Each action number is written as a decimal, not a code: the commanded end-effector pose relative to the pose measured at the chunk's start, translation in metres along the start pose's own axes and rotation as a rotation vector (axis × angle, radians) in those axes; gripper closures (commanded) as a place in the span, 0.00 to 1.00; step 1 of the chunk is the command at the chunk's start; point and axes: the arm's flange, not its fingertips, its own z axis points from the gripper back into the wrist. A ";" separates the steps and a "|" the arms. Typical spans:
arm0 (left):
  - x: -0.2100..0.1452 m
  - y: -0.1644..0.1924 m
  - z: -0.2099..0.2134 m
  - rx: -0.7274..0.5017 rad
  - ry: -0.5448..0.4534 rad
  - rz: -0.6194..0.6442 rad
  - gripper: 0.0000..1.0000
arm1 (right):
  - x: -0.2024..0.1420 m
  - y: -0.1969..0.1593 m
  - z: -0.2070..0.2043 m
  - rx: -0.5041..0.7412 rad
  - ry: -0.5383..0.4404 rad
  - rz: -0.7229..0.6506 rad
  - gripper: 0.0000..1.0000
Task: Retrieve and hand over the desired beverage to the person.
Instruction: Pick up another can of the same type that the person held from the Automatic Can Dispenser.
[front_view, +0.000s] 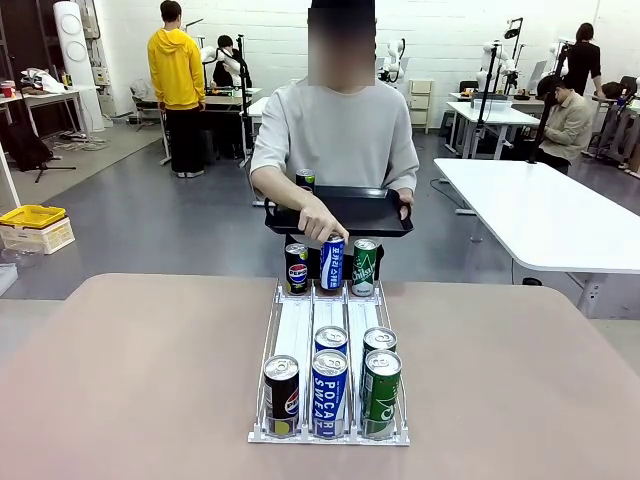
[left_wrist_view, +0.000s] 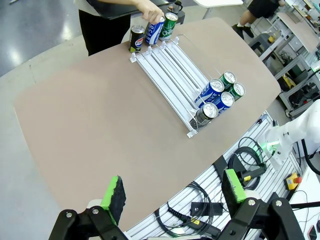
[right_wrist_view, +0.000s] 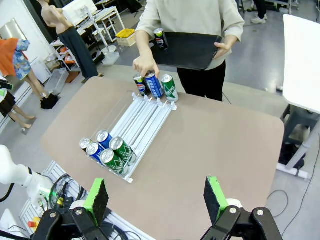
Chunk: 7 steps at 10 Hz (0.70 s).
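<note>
A white three-lane rack of thin straight rails lies on the matte brown table. It carries eight slim, glossy metal cylinders. Five are at its near end: one black Pepsi can, two blue Pocari Sweat cans and two green cans. Three more are at its far end, one per lane: a far black can, a far blue can and a far green can. Just beyond the rack's far end stands the person. Their reaching hand grasps the top of the far blue can. The other hand is clenched on the rim of a flat black rectangular tray bearing a ninth can, which is black. Short of the rack's near end, the left gripper and the right gripper hang with their green pads spread wide, holding nothing.
</note>
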 end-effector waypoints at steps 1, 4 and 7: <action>-0.001 -0.001 0.000 -0.003 -0.006 -0.012 0.00 | 0.000 0.001 -0.002 0.014 -0.001 0.003 0.00; 0.000 0.000 0.000 0.000 0.000 0.000 0.00 | 0.000 0.001 -0.002 0.014 -0.001 0.003 0.00; 0.093 -0.080 -0.049 0.148 0.262 -0.110 0.00 | 0.000 0.001 -0.002 0.014 -0.001 0.003 0.00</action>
